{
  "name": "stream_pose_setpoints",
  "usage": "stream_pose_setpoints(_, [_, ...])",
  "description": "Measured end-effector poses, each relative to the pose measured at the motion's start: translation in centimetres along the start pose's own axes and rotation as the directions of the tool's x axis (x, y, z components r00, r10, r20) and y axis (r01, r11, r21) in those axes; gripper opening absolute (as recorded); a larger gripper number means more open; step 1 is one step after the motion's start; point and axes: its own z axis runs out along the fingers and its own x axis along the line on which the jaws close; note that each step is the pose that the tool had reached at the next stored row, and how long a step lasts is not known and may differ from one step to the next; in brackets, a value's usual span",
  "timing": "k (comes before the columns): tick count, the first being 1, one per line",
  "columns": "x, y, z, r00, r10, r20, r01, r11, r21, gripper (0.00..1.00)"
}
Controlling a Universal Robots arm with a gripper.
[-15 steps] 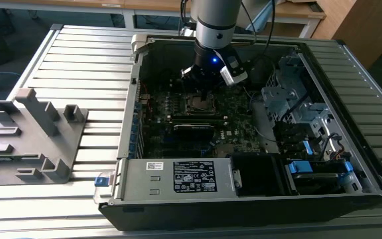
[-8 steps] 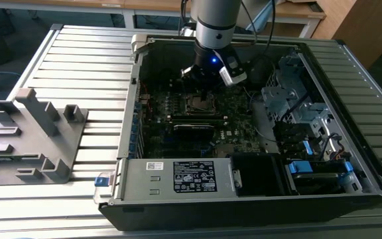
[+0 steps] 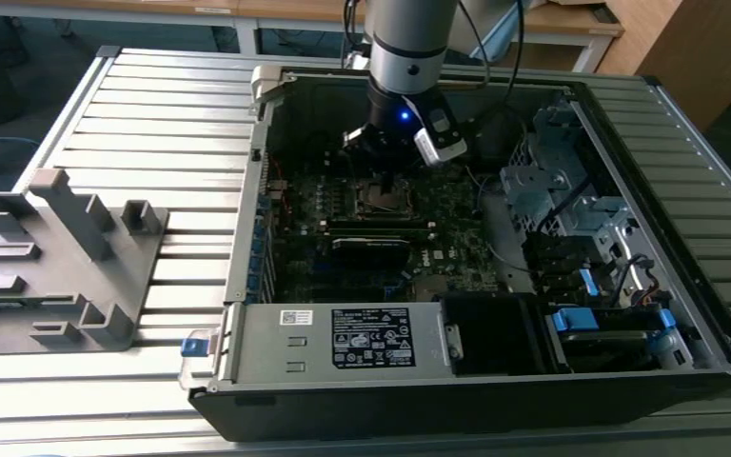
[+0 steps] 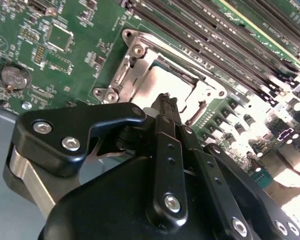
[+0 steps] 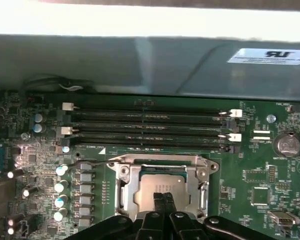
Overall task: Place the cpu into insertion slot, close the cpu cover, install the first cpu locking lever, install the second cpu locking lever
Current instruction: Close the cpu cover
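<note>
Pincer (image 5: 163,200) with fingers drawn together, tips at the surface of the cpu (image 5: 160,183). The cpu lies flat in the insertion slot (image 5: 124,171), framed by the lowered cpu cover (image 5: 198,192).

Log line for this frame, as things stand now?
cpu: in insertion slot | cpu cover: down | pincer: shut, over cpu

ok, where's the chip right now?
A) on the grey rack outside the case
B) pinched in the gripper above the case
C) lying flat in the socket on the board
C: the chip lies flat inside the socket and its metal frame, with the gripper close above it.
</note>
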Motion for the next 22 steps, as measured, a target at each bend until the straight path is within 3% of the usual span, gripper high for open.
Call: stream_pose_setpoints(22, [0.01,-0.32,0.25,1.0,0.0,0.0,0.0,1.0,0.0002,0.11])
